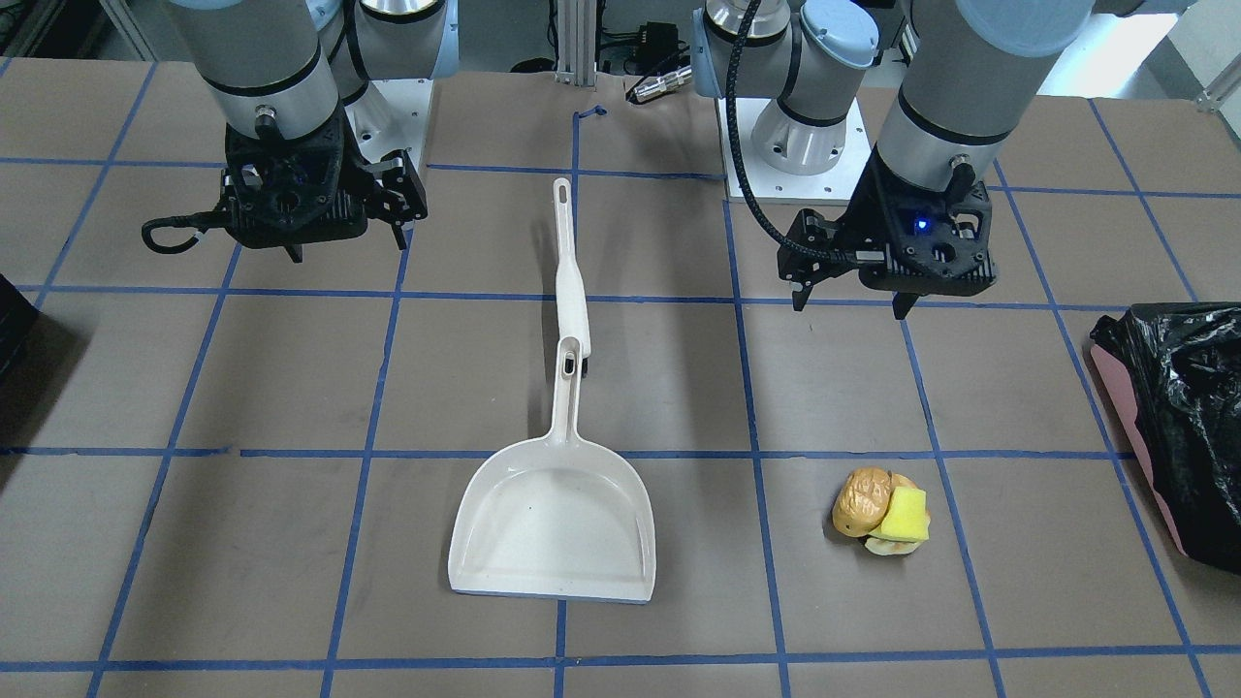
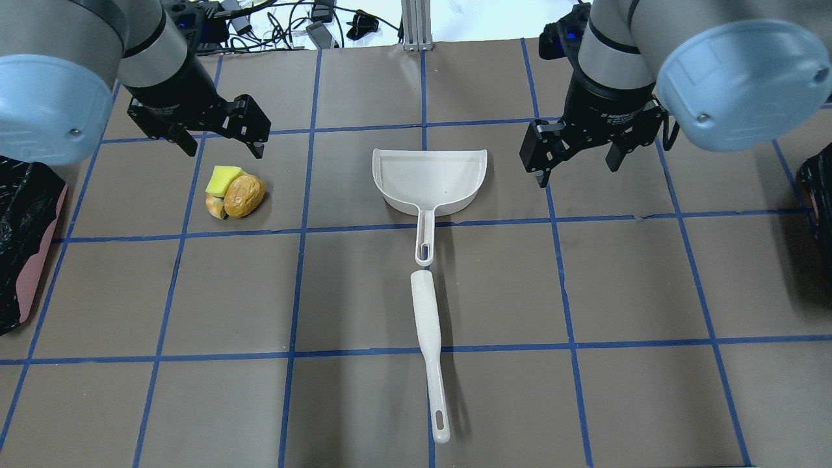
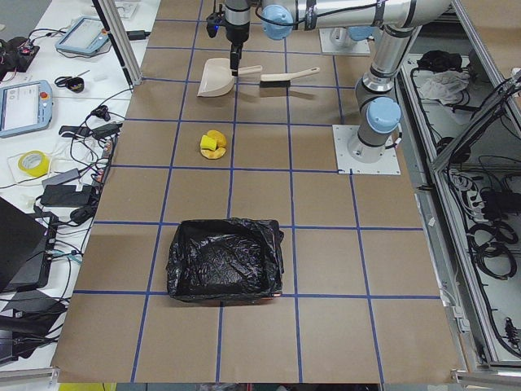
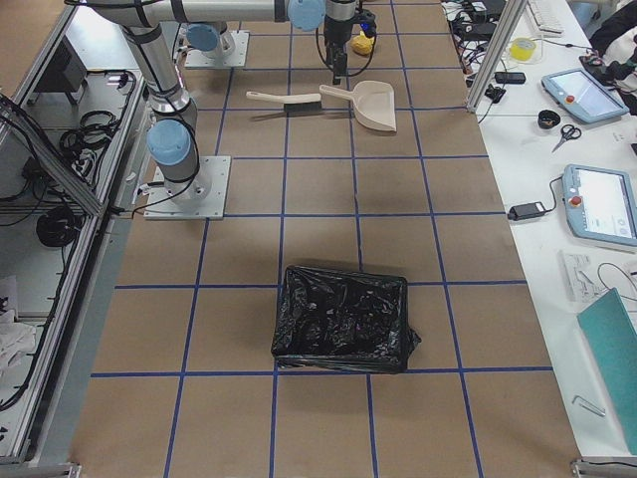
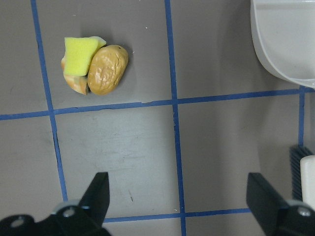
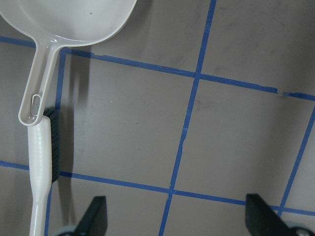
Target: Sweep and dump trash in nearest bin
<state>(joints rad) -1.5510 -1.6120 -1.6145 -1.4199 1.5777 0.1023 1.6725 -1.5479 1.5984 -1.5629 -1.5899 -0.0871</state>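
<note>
**A:** How far along is the sweeping?

**B:** Seemingly not begun. The bin (image 2: 23, 214) sits well off the dustpan (image 2: 429, 175), toward the robot's left. The brush (image 2: 426, 331) lies ungrasped at the dustpan's handle end. The left end effector (image 2: 224, 148) and right end effector (image 2: 578, 168) hover spread and empty, either side of the dustpan. The trash (image 2: 235, 193) lies unswept between dustpan and bin.

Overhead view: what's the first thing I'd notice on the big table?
A white dustpan and a long white brush lie end to end in the middle of the table. A little trash pile, golden-brown and bright yellow, sits on the robot's left side, close to the open left gripper. A bin lined with a shiny black bag waits at that view's left edge.
</note>
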